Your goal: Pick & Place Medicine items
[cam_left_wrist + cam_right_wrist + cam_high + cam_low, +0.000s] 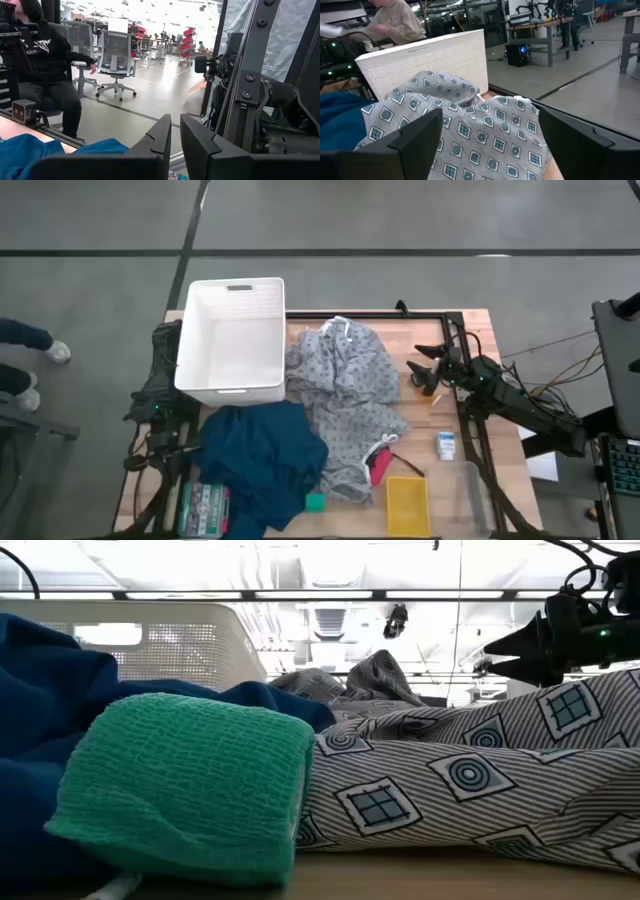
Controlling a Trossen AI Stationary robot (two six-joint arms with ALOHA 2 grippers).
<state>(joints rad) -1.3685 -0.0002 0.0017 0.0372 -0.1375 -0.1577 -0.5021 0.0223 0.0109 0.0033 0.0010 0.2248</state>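
My right jaws (420,366) hang spread above the worktop (470,325), gripping nothing, their tips pointing at the grey patterned cloth (345,395). One small orange piece (433,392) lies just beside them on the bare wood. One small white carton (446,445) lies well behind them, toward the near edge, beside the yellow box (407,504). My left jaws (172,145) are pressed nearly together, empty, parked off the worktop's edge beside the dark blue cloth.

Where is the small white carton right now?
High view: the white carton lies on the table's right side, between the grey patterned cloth and the right arm, behind the yellow box.
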